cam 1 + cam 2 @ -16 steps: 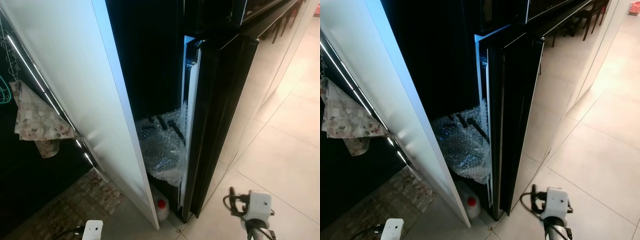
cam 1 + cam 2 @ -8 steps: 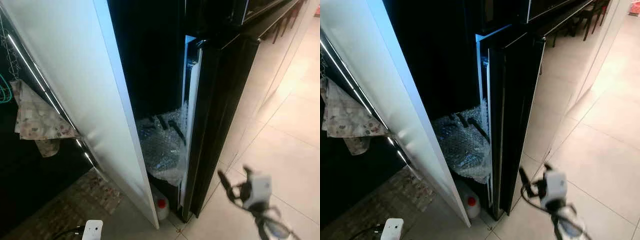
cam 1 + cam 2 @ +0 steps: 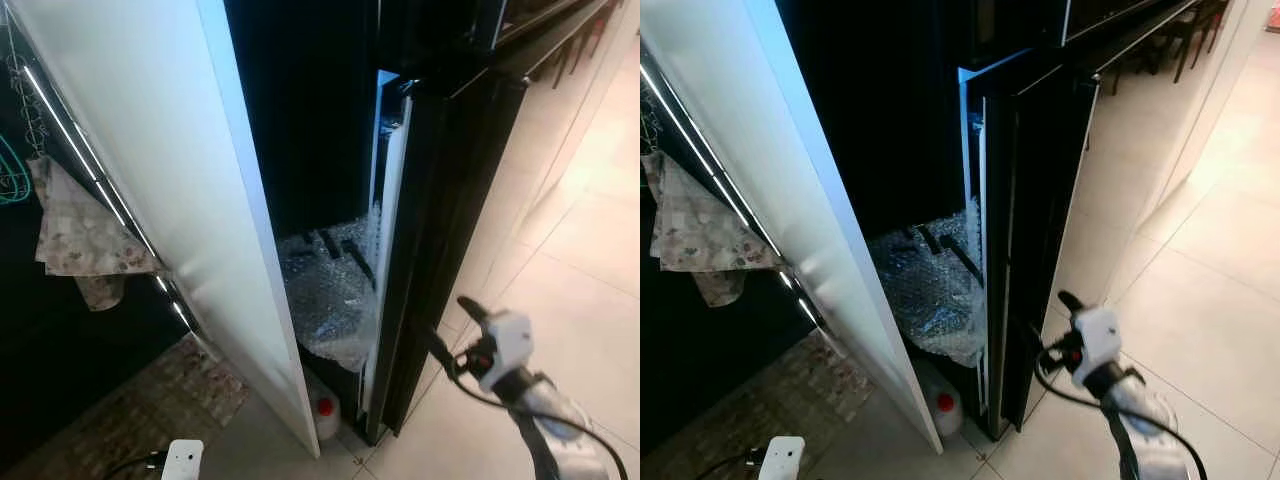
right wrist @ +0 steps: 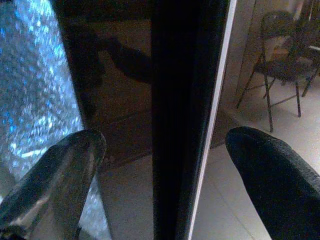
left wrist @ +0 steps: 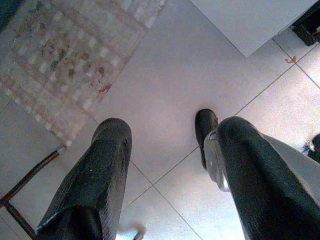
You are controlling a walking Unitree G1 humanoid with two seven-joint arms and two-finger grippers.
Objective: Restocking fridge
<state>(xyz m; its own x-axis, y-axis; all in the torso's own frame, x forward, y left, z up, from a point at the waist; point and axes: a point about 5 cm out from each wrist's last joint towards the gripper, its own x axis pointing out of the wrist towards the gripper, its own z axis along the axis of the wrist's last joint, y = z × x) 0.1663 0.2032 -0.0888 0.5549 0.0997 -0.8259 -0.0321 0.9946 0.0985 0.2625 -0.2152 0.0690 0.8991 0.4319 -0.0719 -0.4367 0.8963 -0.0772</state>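
The tall black fridge door [image 3: 445,200] stands slightly ajar, its pale inner edge [image 3: 385,230] facing a dark gap. Low in that gap sits crumpled bubble wrap [image 3: 325,295]. On the floor beneath it is a bottle with a red cap [image 3: 324,408]. My right gripper [image 3: 452,328] is raised close to the door's lower edge. In the right wrist view it [image 4: 165,140] is open, one finger on each side of the door's edge. My left gripper [image 5: 172,125] hangs open over the tiled floor with nothing in it.
A tall white panel [image 3: 150,150] leans at the left of the gap. A flowered cloth [image 3: 80,235] hangs beside it, above a patterned rug [image 3: 130,410]. Pale floor tiles [image 3: 580,260] spread to the right. A folding chair [image 4: 280,65] stands beyond the door.
My right arm has risen from near the floor and swung left toward the black door's edge. The left arm has stayed low.
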